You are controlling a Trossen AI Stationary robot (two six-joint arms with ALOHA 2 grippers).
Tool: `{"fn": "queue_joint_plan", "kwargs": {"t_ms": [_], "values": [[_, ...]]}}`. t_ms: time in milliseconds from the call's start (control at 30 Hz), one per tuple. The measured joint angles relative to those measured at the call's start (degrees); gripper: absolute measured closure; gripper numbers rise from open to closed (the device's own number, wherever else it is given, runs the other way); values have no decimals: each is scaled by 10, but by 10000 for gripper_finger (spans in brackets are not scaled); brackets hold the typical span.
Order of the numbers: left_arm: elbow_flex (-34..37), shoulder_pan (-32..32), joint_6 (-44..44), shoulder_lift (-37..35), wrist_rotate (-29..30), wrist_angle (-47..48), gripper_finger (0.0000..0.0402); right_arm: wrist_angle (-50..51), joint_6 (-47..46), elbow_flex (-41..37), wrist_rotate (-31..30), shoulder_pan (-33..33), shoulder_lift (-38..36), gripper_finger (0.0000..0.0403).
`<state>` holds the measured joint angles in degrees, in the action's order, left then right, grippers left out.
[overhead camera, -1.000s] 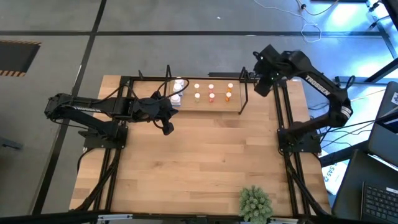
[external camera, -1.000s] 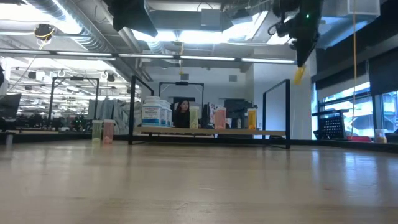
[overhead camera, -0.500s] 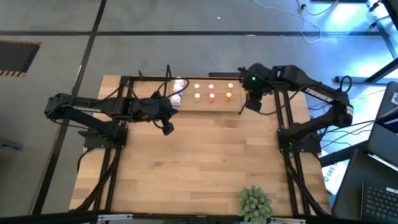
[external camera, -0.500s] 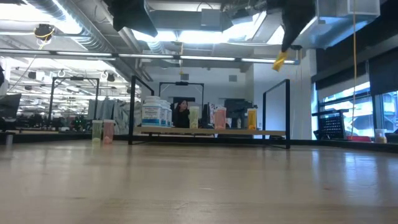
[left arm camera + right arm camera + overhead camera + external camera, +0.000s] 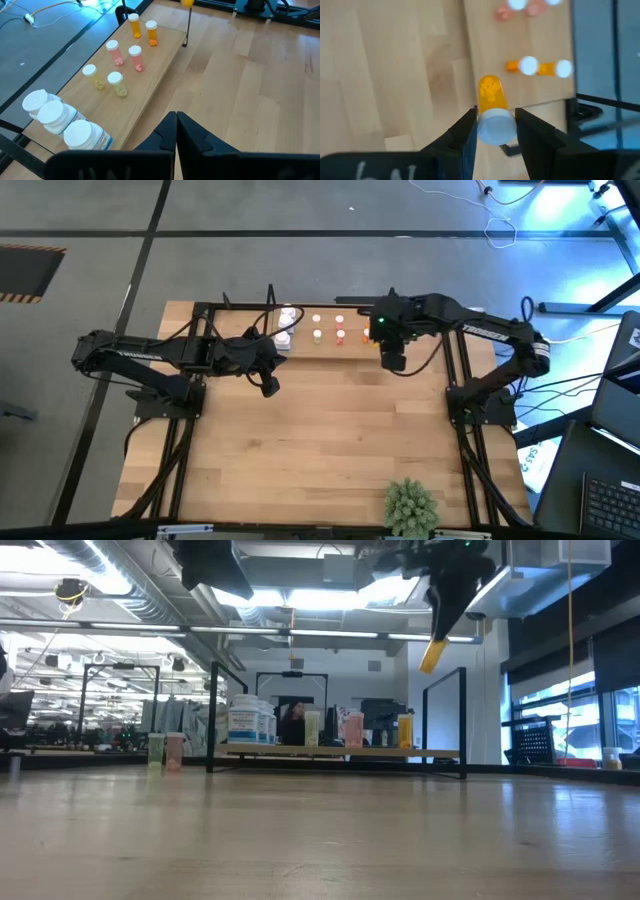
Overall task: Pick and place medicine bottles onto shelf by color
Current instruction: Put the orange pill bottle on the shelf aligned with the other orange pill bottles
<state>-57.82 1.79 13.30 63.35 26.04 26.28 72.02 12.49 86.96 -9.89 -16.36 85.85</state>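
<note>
The shelf (image 5: 330, 344) stands along the table's far edge. On its base (image 5: 150, 75) stand three white bottles (image 5: 55, 117), two cream ones (image 5: 115, 82), two pink ones (image 5: 135, 56) and two orange ones (image 5: 151, 32). My right gripper (image 5: 393, 360) hangs high over the shelf's right end, shut on another orange bottle (image 5: 431, 655). My left gripper (image 5: 268, 388) is shut on nothing and hovers near the shelf's left end, on its near side. My right gripper pinches the orange bottle's white cap (image 5: 495, 126) between its two fingers. The fingers come from above, pointing steeply down. The bottle's orange body (image 5: 491, 94) hangs below them, tilted, clear of the shelf and the table.
A green plant (image 5: 411, 505) stands at the table's near edge. Black frame rails run along both table sides. The shelf's right upright frame (image 5: 445, 720) rises just under the carried bottle. Two small bottles (image 5: 165, 750) show left of the shelf in the low view.
My right gripper has swung from beyond the shelf's right end toward the table's left and slightly down, rolling as it went. It now hangs over the shelf's right end. The orange bottle has travelled with it and hangs more tilted than before.
</note>
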Motion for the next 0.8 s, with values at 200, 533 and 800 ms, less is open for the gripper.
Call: {"fn": "queue_joint_plan", "kwargs": {"t_ms": [200, 533, 800], "values": [[0, 0, 0, 0, 0, 0, 401, -6, 17, 0, 25, 1, 50, 277], [0, 0, -3, 0, 0, -1, 401, -41, 64, 0, 20, -3, 131, 277], [0, -4, -4, 0, 1, -1, 401, -47, 73, 0, -15, -27, 172, 277]]}}
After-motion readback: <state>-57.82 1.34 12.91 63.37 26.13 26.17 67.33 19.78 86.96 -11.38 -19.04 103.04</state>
